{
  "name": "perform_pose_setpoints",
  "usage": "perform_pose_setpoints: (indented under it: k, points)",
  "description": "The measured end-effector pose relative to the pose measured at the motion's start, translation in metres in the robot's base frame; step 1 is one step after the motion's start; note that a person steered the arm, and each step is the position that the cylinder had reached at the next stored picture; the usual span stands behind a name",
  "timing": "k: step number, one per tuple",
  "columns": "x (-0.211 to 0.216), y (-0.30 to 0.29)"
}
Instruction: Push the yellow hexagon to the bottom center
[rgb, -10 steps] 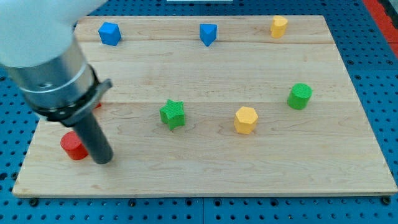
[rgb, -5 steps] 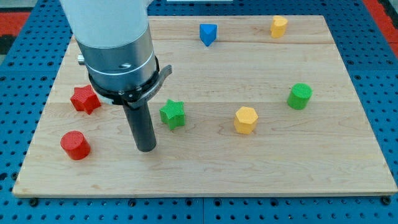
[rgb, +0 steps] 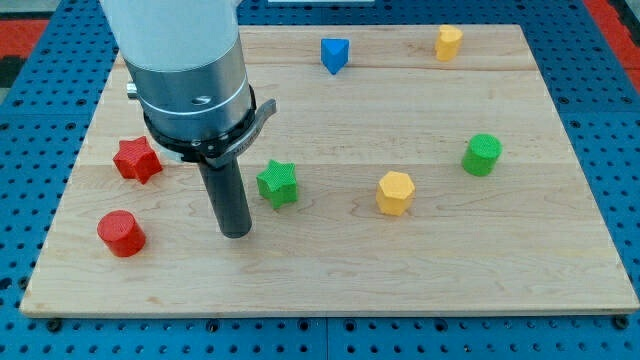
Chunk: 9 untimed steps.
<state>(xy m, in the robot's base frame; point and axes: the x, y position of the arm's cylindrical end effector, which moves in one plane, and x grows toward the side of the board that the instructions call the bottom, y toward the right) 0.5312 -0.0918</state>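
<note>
The yellow hexagon (rgb: 396, 192) sits right of the board's middle, on the wooden board (rgb: 330, 270). My tip (rgb: 235, 233) rests on the board at lower left, well to the left of the hexagon. It stands just left of and below the green star (rgb: 277, 184), and right of the red cylinder (rgb: 121, 233). The tip touches no block.
A red star (rgb: 137, 159) lies at the left. A blue triangular block (rgb: 335, 54) and a second yellow block (rgb: 448, 42) sit near the view's top. A green cylinder (rgb: 482, 154) is at the right. The arm's body hides the top left.
The tip swept from beside the red cylinder to the right, toward the green star. Over the last half second it barely moved. No block has shifted.
</note>
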Motion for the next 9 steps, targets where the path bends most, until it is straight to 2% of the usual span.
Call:
perform_pose_setpoints:
  k: [5,6,8,9]
  points:
    - [0.019,-0.013]
    - [0.028,0.046]
    - [0.041,0.228]
    - [-0.027,0.243]
